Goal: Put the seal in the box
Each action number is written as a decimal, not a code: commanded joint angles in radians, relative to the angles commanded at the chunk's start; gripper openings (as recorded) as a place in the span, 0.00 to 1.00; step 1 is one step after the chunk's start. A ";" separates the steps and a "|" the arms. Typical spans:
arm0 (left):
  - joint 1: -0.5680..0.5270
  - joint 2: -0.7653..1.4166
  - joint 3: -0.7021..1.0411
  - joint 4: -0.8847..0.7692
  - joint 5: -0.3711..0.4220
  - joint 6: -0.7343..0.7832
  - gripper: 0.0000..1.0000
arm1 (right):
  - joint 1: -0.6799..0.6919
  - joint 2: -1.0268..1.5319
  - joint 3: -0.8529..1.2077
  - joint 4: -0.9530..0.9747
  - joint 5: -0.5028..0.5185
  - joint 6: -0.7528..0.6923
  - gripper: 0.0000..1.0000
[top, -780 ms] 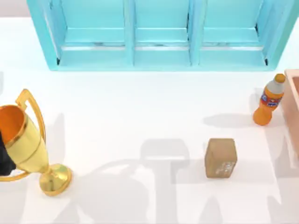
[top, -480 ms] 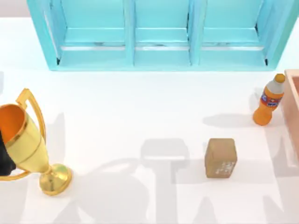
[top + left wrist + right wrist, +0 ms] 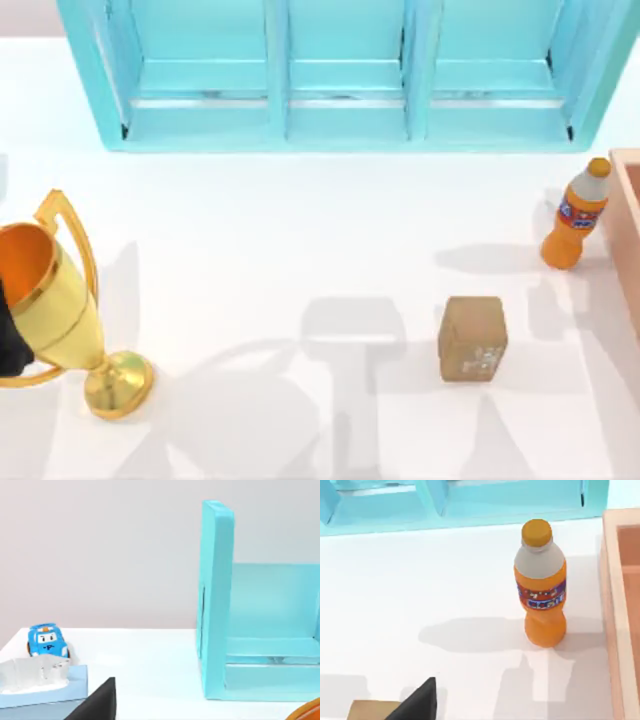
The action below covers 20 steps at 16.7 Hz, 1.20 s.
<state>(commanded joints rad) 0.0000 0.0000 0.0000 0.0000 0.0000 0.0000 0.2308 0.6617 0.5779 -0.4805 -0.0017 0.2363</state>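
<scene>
From above, a gold trophy (image 3: 62,310) stands at the worktop's (image 3: 280,230) left edge, a dark bit of the left arm (image 3: 10,345) beside it. The left wrist view adds a blue toy car (image 3: 46,641) and a tissue box (image 3: 40,684) (out past the turquoise shelf unit's (image 3: 340,75) end). The seal (image 3: 472,338) sits upright right of centre, nothing touching it. Farther right stands an orange bottle (image 3: 575,215), just beside the box (image 3: 628,230) at the right edge. The right wrist view shows a sliver of the seal near a dark finger tip (image 3: 417,704); whether either arm's fingers are spread or closed, I cannot tell.
</scene>
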 joint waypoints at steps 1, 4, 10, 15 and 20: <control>0.000 0.000 0.000 0.000 0.000 0.000 1.00 | 0.032 0.104 0.082 -0.066 0.000 0.033 1.00; 0.000 0.000 0.000 0.000 0.000 0.000 1.00 | 0.127 0.421 0.328 -0.265 -0.001 0.130 1.00; 0.000 0.000 0.000 0.000 0.000 0.000 1.00 | 0.290 0.968 0.752 -0.603 -0.002 0.297 1.00; 0.000 0.000 0.000 0.000 0.000 0.000 1.00 | 0.359 1.172 0.925 -0.748 -0.003 0.368 1.00; 0.000 0.000 0.000 0.000 0.000 0.000 1.00 | 0.363 1.183 0.934 -0.756 -0.003 0.372 1.00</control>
<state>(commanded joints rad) 0.0000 0.0000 0.0000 0.0000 0.0000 0.0000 0.5941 1.8447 1.5122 -1.2369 -0.0044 0.6084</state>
